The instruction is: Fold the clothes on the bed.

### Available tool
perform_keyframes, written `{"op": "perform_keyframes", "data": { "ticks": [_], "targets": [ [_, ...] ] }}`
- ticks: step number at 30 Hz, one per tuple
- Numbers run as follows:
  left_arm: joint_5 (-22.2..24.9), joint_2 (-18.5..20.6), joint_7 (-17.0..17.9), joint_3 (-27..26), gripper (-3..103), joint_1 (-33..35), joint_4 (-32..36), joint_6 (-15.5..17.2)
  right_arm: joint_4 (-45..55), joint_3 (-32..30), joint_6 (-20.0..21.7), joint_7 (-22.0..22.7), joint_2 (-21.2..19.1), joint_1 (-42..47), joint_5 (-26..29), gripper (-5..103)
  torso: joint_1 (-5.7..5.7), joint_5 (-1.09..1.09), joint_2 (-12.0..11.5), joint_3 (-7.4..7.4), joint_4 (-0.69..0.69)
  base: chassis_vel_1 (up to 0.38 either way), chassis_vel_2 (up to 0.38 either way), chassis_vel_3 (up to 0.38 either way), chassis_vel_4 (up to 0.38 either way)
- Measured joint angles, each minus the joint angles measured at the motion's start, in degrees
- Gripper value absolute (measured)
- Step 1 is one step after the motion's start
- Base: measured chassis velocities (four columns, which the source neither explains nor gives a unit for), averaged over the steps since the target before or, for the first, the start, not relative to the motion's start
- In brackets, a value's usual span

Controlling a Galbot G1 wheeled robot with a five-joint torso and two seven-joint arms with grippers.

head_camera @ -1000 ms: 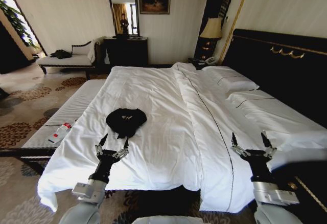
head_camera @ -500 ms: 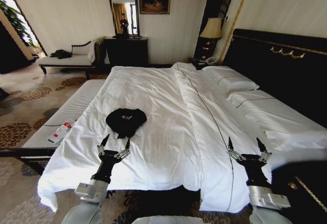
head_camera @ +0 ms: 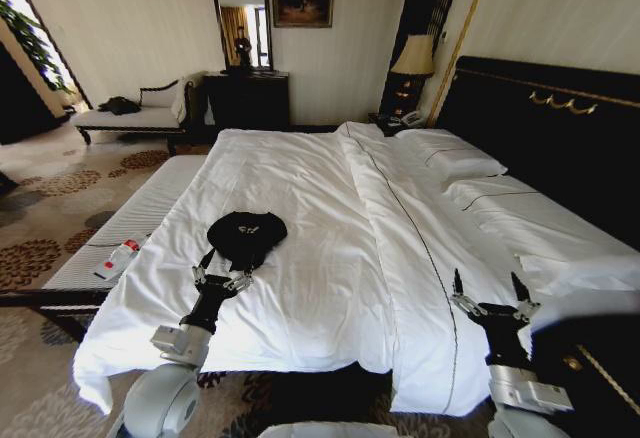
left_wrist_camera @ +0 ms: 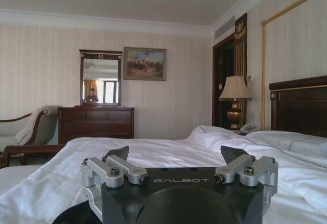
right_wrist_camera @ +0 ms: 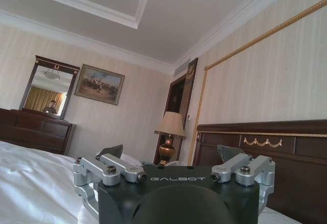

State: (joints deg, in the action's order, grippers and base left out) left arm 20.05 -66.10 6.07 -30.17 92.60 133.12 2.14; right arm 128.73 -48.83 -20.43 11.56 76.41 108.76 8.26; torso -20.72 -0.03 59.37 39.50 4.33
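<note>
Presently the black T-shirt (head_camera: 246,235) is seen bunched on the white bed (head_camera: 330,208), near its foot edge on the left side. The left gripper (head_camera: 223,268) is held just at the shirt's near hem, fingers spread wide. The right gripper (head_camera: 488,291) is poised over the bed's right near corner, likewise spread wide.

Striped cream walls, a dark dresser (head_camera: 247,100) under a mirror (head_camera: 240,20), lamp (head_camera: 414,60), patterned carpet (head_camera: 40,218)
</note>
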Motion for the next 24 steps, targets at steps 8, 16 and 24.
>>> {"op": "perform_keyframes", "data": {
  "ticks": [8, 16, 24],
  "targets": [
    [2.0, 0.7, 1.9, 0.6, 100, -5.0, -3.4, 1.7, 1.6, 1.0, -1.3, -0.6, 3.0, 0.6, -4.0, 100, 0.00, 0.00, 0.0, 0.00, 0.00, 0.000, 0.000, 0.000, 0.000],
    [3.8, 1.4, 2.4, 0.2, 100, -7.4, -5.3, 2.7, 2.5, 1.3, -3.0, -1.0, 6.0, 1.8, -6.7, 100, 0.00, 0.00, 0.0, 0.00, 0.00, 0.000, 0.000, 0.000, 0.000],
    [2.9, -0.6, 3.3, -0.5, 100, -5.6, -4.7, 2.6, 1.8, 1.4, -3.1, -1.0, 6.1, 1.8, -6.9, 100, 0.00, 0.00, 0.0, 0.00, 0.00, 0.000, 0.000, 0.000, 0.000]
  ]
}}
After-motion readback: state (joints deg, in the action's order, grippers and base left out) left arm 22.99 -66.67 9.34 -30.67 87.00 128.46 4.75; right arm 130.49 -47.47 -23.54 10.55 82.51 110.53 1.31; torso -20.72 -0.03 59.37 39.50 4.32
